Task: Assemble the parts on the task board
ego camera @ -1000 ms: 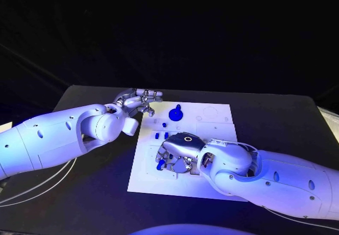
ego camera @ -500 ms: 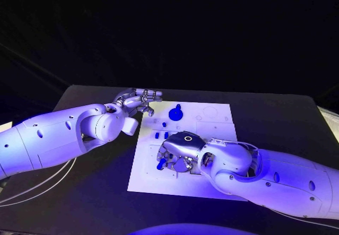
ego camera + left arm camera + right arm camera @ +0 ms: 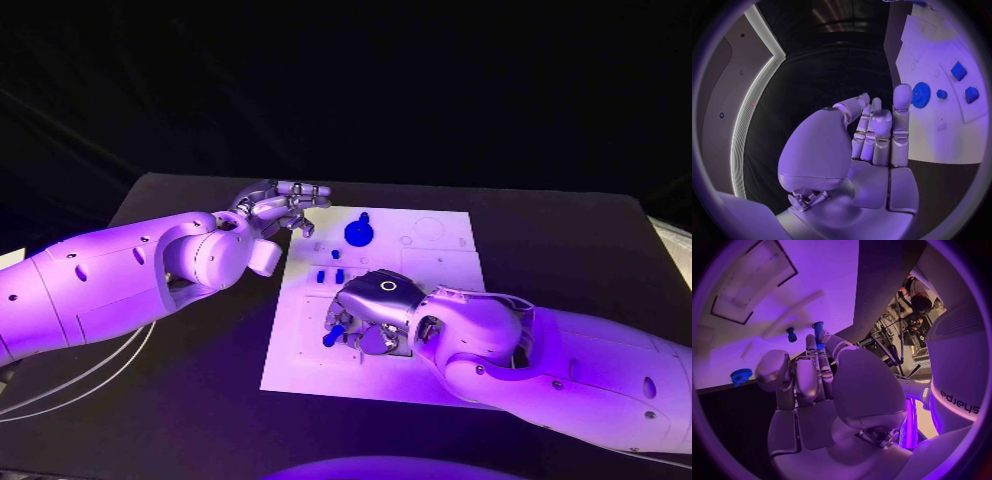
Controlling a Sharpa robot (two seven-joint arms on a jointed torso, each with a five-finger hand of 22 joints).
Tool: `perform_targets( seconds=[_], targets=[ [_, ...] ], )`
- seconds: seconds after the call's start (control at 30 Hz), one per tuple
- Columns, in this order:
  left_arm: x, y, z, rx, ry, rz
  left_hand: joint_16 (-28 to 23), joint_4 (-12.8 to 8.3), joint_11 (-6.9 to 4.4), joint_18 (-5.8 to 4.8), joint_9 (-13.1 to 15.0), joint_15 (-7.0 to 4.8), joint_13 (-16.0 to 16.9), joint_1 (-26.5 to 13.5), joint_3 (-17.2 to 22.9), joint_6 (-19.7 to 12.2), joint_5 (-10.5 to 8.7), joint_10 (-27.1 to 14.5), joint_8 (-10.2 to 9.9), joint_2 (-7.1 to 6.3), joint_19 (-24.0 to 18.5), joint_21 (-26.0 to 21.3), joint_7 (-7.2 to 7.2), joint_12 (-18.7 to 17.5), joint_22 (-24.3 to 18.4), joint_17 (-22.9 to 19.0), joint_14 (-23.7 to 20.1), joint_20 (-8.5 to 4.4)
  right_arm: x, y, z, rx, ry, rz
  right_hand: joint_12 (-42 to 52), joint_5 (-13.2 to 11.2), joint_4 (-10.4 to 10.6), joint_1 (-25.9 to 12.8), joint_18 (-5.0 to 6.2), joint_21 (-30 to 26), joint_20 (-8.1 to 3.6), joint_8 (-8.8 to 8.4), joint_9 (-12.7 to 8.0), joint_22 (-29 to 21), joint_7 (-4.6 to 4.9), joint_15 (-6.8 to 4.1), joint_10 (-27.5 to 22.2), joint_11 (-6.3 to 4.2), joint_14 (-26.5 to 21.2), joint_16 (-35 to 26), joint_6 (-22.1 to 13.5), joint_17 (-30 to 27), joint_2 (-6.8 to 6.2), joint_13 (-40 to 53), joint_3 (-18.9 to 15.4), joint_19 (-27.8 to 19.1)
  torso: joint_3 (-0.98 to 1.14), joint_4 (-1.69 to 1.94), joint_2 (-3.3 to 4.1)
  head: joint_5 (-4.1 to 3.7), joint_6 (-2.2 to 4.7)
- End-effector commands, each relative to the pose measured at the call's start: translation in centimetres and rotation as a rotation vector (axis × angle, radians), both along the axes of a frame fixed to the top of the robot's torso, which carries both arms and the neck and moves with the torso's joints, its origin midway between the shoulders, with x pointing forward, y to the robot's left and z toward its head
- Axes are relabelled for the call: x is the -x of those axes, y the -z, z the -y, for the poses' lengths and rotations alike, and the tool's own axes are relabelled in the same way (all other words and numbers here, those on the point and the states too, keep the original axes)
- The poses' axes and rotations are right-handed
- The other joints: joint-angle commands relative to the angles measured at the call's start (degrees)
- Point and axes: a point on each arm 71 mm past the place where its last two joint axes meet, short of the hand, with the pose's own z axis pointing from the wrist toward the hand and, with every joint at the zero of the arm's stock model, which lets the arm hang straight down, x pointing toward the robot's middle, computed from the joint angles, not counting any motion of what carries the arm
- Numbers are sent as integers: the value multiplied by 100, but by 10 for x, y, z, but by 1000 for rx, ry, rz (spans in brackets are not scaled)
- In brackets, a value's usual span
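task board (image 3: 433, 262): 1 | blue gear (image 3: 358, 235): 1 | hands: 2

"sharpa" on the right arm (image 3: 957, 390)

Violet light washes a dim scene; wrist views bend strongly at their rims.

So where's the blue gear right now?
In the head view the blue gear lies on the far part of the task board, toward its left edge, just right of the left hand, whose fingers are not touching it.
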Motion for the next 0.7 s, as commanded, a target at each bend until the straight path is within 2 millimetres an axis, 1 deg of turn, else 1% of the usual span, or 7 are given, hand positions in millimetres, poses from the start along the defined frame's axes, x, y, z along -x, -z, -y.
perform_targets(
  seconds=[0.03, 0.1, 0.37, 0.53, 0.6, 0.63, 0.7],
  targets=[
    [1, 0, 2, 11, 20, 0, 0, -14, -2, 106, -9, 2, 10, 7, -31, -47, -17, -42, 24, 30, -2, -15, 2, 42, -9, -12, -25, 20, 0, 2, -1, 46, 5, 4, -31, 19, 12, 0, -56, 11, 8, 25, 14, -9, -4, -8, -5, -3, 224, 36, 57, 1, 32, 7, 33, 14, -2, 2, 3, 0, -4],
    [1, 0, 2, 11, 21, -1, 0, -14, -2, 106, -9, 2, 10, 7, -31, -47, -17, -42, 24, 30, -2, -15, 2, 42, -9, -12, -25, 20, 1, 2, -2, 56, 2, 4, -35, 14, 14, -12, -55, 10, 9, 26, 15, -10, -6, -8, 0, -3, 223, 36, 59, -1, 28, 8, 30, 12, -2, 8, 2, -5, -5],
    [1, 0, 2, 11, 22, -2, 0, -14, -2, 106, -9, 2, 10, 7, -31, -47, -17, -42, 24, 30, -2, -15, 2, 42, -9, -12, -25, 20, 1, 6, -11, 115, -9, -7, -63, 3, 35, -89, -53, 8, 14, 21, 21, -16, -11, -5, 16, -2, 217, 33, 55, -10, 1, 9, 2, 2, -10, 4, 3, 1, -14],
    [1, 0, 2, 10, 21, -3, 0, -14, -2, 106, -9, 2, 10, 7, -31, -47, -17, -42, 24, 30, -2, -15, 2, 42, -9, -12, -25, 20, 1, 7, -14, 121, -16, -8, -94, 31, 47, -151, -50, 4, 15, 6, 22, -24, -10, -3, 16, -1, 213, 30, 36, -19, -44, 8, -33, -7, -9, 3, -1, -1, -15],
    [1, 0, 2, 9, 22, -5, 0, -14, -2, 106, -9, 2, 10, 7, -31, -47, -17, -42, 24, 30, -2, -15, 2, 42, -9, -12, -25, 20, 2, 6, -15, 105, -25, -14, -166, 268, 88, -268, -51, 4, 24, -53, 2, -25, 20, 22, -49, 23, 208, 34, -54, -22, -148, -2, -109, -15, -10, 1, -3, -3, -18],
    [1, 0, 2, 9, 23, -6, 0, -14, -2, 106, -9, 2, 10, 7, -31, -47, -17, -42, 24, 30, -2, -15, 2, 42, -9, -12, -25, 20, 3, 6, -16, 95, -28, -15, -212, 343, 107, -323, -52, 3, 34, -95, -13, -27, 40, 37, -106, 46, 207, 36, -117, -22, -204, -9, -153, -18, -10, 1, -3, -3, -18],
    [1, 0, 2, 9, 26, -9, 1, -17, 0, 107, -10, 3, 10, 7, -34, -54, -17, -50, 25, 29, -3, -22, 4, 45, -14, -16, -26, 21, 3, 4, -16, 73, -31, -16, -315, 398, 151, -431, -51, -13, 61, -177, -44, -56, 76, 78, -267, 99, 199, 21, -246, -47, -312, -20, -257, -32, -6, 4, 0, -3, -15]
  ],
)
